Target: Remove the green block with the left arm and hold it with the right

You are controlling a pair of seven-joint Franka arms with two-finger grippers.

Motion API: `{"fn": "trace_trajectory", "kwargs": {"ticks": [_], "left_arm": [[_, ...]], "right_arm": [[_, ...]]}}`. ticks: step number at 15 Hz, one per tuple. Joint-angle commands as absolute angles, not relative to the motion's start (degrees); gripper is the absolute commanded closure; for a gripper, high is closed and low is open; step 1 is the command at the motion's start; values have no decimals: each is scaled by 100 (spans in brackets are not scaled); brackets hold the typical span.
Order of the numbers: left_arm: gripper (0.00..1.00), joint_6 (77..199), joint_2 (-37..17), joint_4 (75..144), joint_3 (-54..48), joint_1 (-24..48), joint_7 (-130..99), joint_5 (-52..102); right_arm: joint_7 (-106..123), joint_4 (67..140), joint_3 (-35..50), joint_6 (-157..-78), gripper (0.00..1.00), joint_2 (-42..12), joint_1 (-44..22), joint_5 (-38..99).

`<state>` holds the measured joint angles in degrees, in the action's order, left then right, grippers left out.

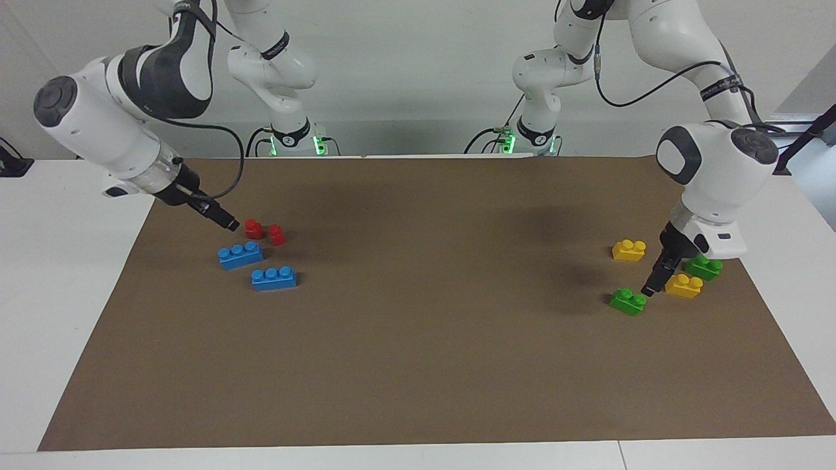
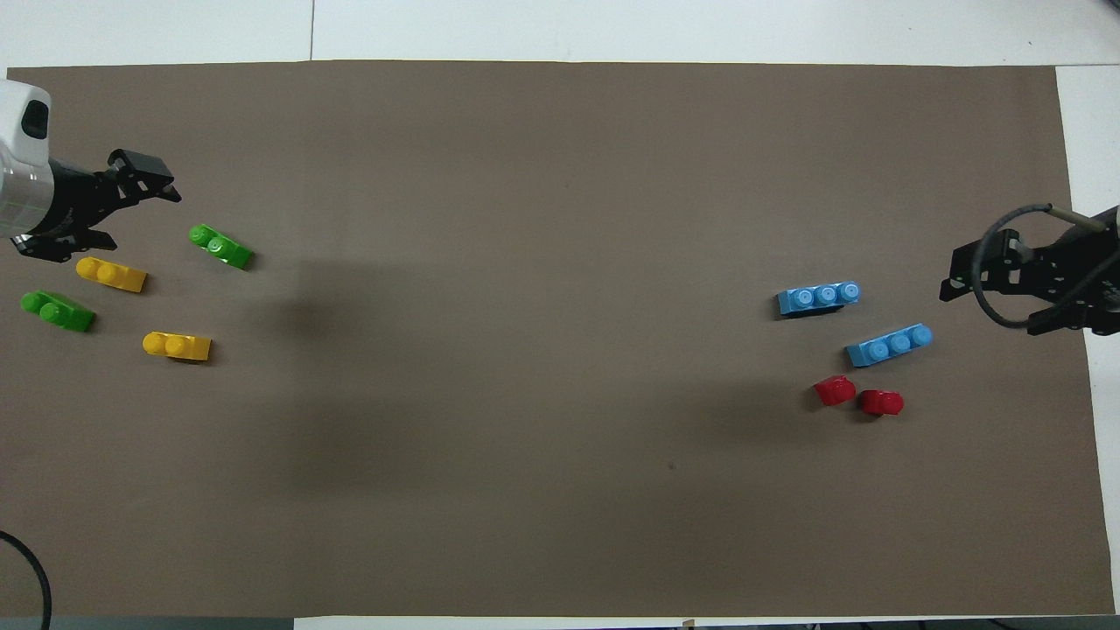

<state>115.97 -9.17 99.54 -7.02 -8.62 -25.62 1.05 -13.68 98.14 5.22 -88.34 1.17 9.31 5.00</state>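
Observation:
Two green blocks lie on the brown mat at the left arm's end. One green block (image 1: 628, 301) (image 2: 220, 246) lies farthest from the robots in its group. The other green block (image 1: 703, 266) (image 2: 57, 311) lies nearer to the robots, beside a yellow brick (image 1: 684, 285) (image 2: 111, 274). My left gripper (image 1: 652, 288) (image 2: 147, 179) points down over the mat between the farther green block and that yellow brick, holding nothing. My right gripper (image 1: 230, 224) (image 2: 949, 284) hangs over the mat at the right arm's end, by the red pieces, holding nothing.
A second yellow brick (image 1: 629, 250) (image 2: 177, 346) lies nearest the robots in the left arm's group. Two blue three-stud bricks (image 1: 240, 254) (image 1: 274, 278) and two red pieces (image 1: 254, 228) (image 1: 277, 234) lie at the right arm's end. The brown mat (image 1: 418, 326) covers the table.

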Motion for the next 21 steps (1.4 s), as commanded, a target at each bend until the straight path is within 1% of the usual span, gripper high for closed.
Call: {"fn": "trace_trajectory", "kwargs": {"ticks": [1, 3, 5, 7, 9, 14, 21], "left_arm": [[0, 10699, -704, 9529, -703, -809, -1672, -9], [0, 10250, -424, 9483, -703, -765, -1346, -9], [0, 9750, -81, 9492, -712, -765, -943, 0], [0, 9379, 148, 9492, -747, -739, -555, 9], [0, 9229, 289, 9492, -756, -738, -387, 9], [0, 8948, 431, 9475, -809, -738, -62, 9], [0, 8965, 483, 9519, -844, -738, -44, 9]], "right_arm": [[-143, 9844, 545, -8763, 0, 395, 958, 203], [9, 9844, 545, -8736, 0, 501, 949, 185], [9, 9791, 554, -8894, 0, 483, 949, 54], [9, 9852, 562, -9305, 0, 492, 958, 35], [9, 9853, 562, -9334, 0, 492, 958, 35], [9, 9888, 562, -9343, 0, 492, 958, -61], [245, 9879, 562, -9369, 0, 483, 958, -202]]}}
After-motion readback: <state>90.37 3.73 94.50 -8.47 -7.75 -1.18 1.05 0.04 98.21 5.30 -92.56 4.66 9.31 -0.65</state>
